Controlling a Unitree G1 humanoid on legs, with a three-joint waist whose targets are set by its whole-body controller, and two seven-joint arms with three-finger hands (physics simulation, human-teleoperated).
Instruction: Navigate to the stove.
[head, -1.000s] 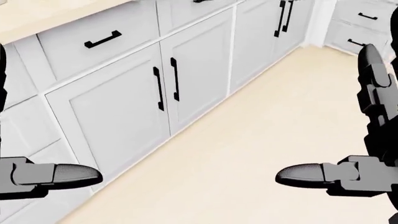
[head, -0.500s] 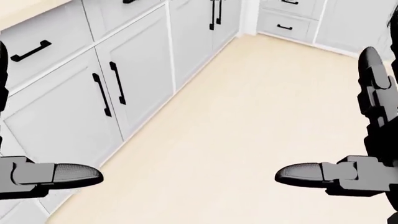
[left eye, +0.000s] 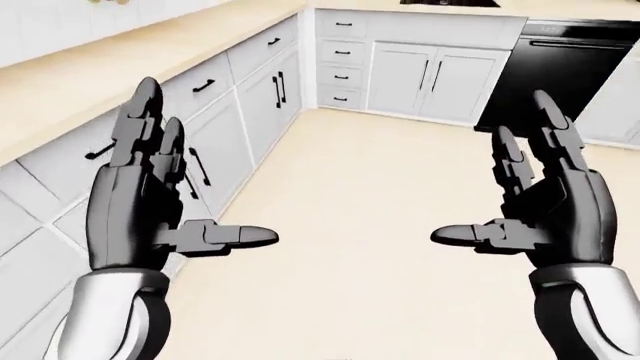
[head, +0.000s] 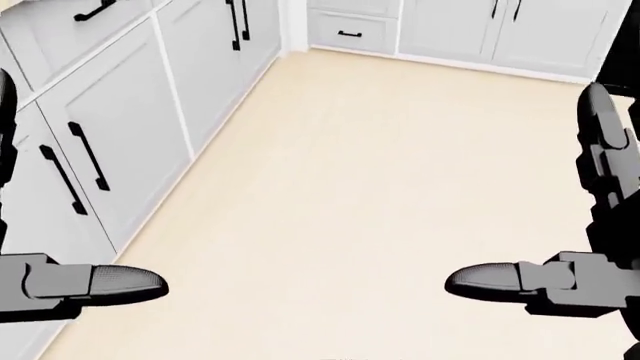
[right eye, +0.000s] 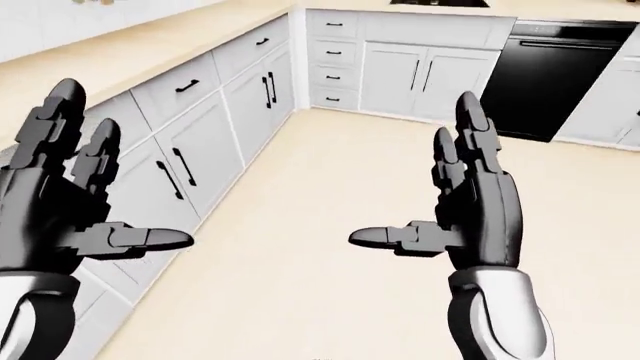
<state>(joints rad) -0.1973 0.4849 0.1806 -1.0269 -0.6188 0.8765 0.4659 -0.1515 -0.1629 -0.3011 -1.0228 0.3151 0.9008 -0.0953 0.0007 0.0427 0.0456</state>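
Kitchen corner in the left-eye view: white cabinets (left eye: 240, 105) under a pale wooden counter (left eye: 120, 67) run up the left and meet a second run across the top; to the right of that corner stands a black appliance front (left eye: 545, 79), glossy and flat with a bar handle near its top, and whether it belongs to the stove cannot be told; a dark edge on the counter above the corner cabinets may be a cooktop, too cropped to confirm; left hand (left eye: 150, 206) and right hand (left eye: 545, 206) are raised, fingers spread, holding nothing. Head view: compared with a second ago the cabinets have slid leftward and more bare floor (head: 380, 187) fills the picture, so the camera has turned right, toward the corner. Right-eye view: same scene, nothing added.
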